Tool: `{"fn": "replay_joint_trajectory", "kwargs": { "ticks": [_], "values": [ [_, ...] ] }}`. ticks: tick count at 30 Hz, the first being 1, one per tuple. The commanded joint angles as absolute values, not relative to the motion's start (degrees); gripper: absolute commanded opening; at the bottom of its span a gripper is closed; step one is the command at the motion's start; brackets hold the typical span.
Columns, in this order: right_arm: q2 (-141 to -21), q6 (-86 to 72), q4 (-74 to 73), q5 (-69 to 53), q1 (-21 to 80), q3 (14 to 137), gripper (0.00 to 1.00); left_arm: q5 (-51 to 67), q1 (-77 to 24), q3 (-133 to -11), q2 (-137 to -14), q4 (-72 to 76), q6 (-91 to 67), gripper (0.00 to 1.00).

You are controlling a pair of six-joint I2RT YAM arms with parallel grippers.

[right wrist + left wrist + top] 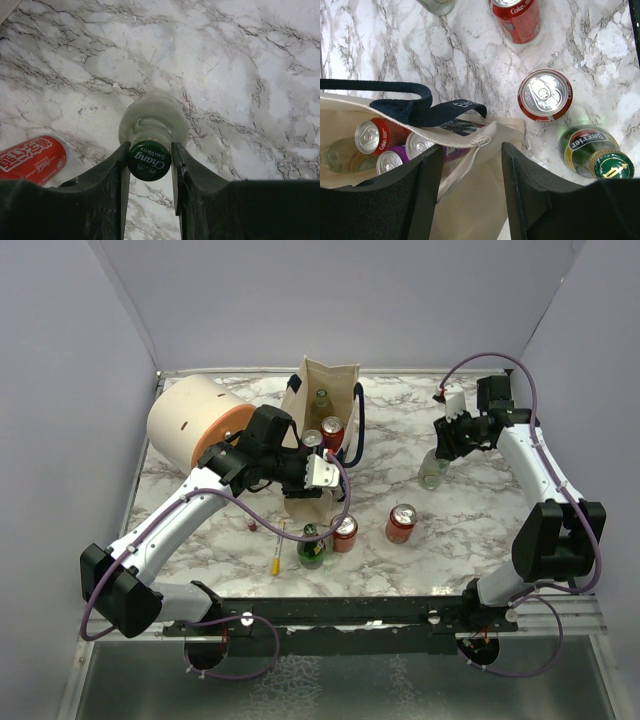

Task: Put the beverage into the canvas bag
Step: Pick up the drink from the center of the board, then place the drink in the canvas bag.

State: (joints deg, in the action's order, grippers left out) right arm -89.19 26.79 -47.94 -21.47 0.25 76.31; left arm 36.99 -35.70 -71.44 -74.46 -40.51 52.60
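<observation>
We see the right gripper (149,150) at the far right of the white marble table (480,530). It is clamped on the clear glass bottle (152,120), with 1 finger pressed against each side of its green metal cap (149,161). The bottle stands upright on the marble, well apart from the upright cream canvas bag (335,380) with navy handles at the table's middle.

The left gripper (472,150) hangs over the bag's near rim with its jaws apart, and the canvas wall shows in the gap. Inside the bag we count 1 red cola can (377,136), 1 purple can (390,161) and a 3rd can (420,144) beside them.

On the marble just in front of the bag stand another red can (545,95) and a green glass bottle (595,152). A cream-and-orange drum (195,420) sits to the bag's left.
</observation>
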Motion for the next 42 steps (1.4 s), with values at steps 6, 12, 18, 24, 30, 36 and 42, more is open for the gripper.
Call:
{"fn": "replay_joint_trajectory", "kwargs": {
  "ticks": [6,12,18,24,30,36,42],
  "values": [
    [-86.7,24.6,-47.6,-25.0,0.0,82.6,0.01,38.7,-35.5,-70.2,-73.0,-40.9,54.2,0.47],
    [-89.1,22.1,-51.5,-29.4,1.3,95.5,0.01,40.6,-35.5,-70.5,-73.4,-43.6,57.6,0.36],
    [-94.2,19.1,-54.5,-30.7,6.2,114.3,0.01,42.8,-35.6,-71.2,-74.3,-46.7,61.8,0.27],
    [-100.7,16.3,-57.9,-31.0,11.1,134.0,0.01,43.2,-35.6,-71.5,-75.0,-47.5,63.8,0.23],
    [-101.8,16.4,-54.9,-28.8,19.1,141.2,0.01,43.8,-35.7,-71.9,-75.9,-47.1,63.8,0.23],
    [-102.4,16.4,-50.5,-28.3,25.8,141.8,0.01,44.1,-35.9,-72.0,-76.2,-47.4,64.3,0.22],
    [-105.5,17.2,-48.6,-29.5,29.5,141.8,0.01,44.2,-36.2,-71.5,-76.1,-48.1,65.6,0.19]
  ]
}}
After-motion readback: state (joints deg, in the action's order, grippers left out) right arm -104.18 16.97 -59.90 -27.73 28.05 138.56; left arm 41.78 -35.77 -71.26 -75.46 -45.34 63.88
